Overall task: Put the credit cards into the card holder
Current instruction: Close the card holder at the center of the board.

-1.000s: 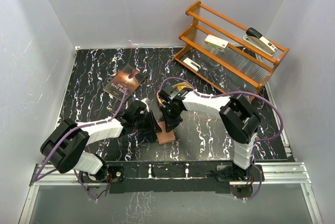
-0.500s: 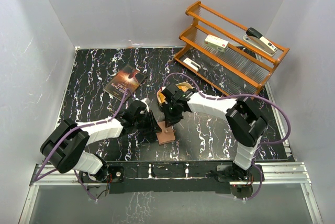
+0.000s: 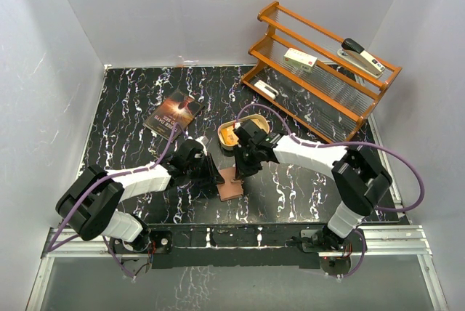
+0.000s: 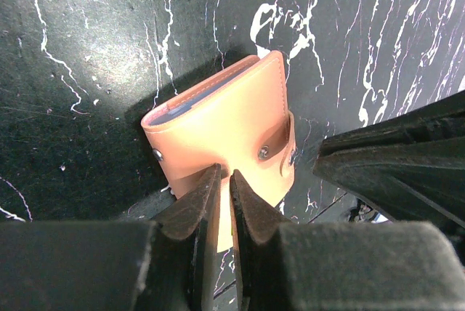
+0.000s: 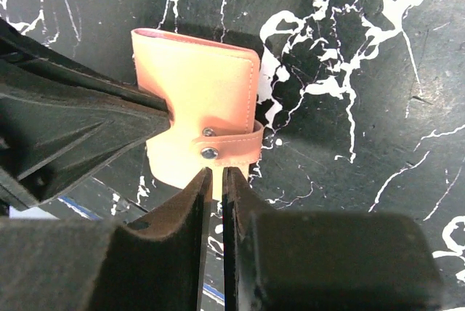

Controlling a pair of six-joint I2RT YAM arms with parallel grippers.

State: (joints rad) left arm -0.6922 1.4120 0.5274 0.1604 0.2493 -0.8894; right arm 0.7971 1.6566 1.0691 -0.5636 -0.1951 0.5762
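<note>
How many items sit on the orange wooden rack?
3: black-and-cream stapler on the top shelf, white oblong box on the middle shelf, small white object on the lowest. None seem hidden.

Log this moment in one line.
card holder closed | left gripper pressing on its face | right gripper at snap tab, grip unclear

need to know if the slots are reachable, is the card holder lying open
No, the card holder is folded shut, with its snap tab wrapped round the edge.

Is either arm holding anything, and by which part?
The left gripper holds nothing; its closed tips press on the card holder's face. The right gripper sits by its snap tab; hold unclear.
</note>
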